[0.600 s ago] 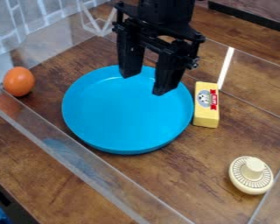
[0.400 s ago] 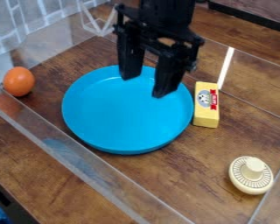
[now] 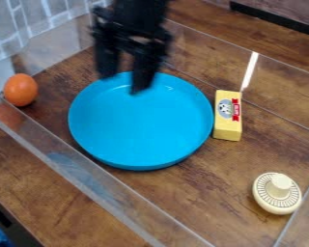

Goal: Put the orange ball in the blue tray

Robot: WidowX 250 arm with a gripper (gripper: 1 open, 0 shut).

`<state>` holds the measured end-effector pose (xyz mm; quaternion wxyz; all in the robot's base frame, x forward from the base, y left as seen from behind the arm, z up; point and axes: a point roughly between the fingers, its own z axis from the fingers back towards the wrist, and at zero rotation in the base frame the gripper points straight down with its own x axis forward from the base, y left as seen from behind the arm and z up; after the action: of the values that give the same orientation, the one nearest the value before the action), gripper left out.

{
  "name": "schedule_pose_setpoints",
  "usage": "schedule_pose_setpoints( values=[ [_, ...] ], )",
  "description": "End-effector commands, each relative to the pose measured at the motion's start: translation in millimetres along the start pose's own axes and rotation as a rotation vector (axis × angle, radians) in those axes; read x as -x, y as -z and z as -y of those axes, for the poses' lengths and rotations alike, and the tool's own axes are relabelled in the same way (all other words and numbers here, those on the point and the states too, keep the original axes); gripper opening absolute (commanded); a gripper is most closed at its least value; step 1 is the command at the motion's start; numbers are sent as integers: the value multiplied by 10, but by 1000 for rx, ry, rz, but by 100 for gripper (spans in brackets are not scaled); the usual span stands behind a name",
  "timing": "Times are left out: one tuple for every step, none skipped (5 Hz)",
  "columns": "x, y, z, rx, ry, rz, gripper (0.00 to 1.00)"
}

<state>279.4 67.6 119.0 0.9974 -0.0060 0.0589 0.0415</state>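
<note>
Orange ball (image 3: 20,90) rests on the table, left of the blue tray (image 3: 140,123). Gripper (image 3: 127,75), blurred, hovers spread and empty. Ball probably light, smooth, roll-prone; grasp across its middle.

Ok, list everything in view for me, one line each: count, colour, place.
orange ball: one, orange, far left on the wooden table, apart from the tray.
blue tray: one, bright blue, round and shallow, middle of the table, nothing in it.
small box: one, yellow with a red and white label, just right of the tray's rim.
ridged disc: one, cream, lower right on the table.
clear panels: transparent, along the table's near and right edges.
wooden table: one, dark brown, under everything.
gripper: one, black, blurred, jaws open and empty, pointing down above the tray's far left rim.
</note>
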Motion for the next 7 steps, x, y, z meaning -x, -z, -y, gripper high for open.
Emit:
schedule_pose_setpoints(
  values=[
    [101,-256,-436,-14,-35,99,100],
    [201,-226,-787,-23,-59,129,100],
    [178,-157,-1086,-25,-97,158,100],
    [113,-92,-1259,-31,-129,176,100],
    [87,2,-1308,-32,-156,184,100],
    [66,98,-1298,-34,-183,193,100],
    [44,189,-1265,-35,-198,195,100]
  ],
)
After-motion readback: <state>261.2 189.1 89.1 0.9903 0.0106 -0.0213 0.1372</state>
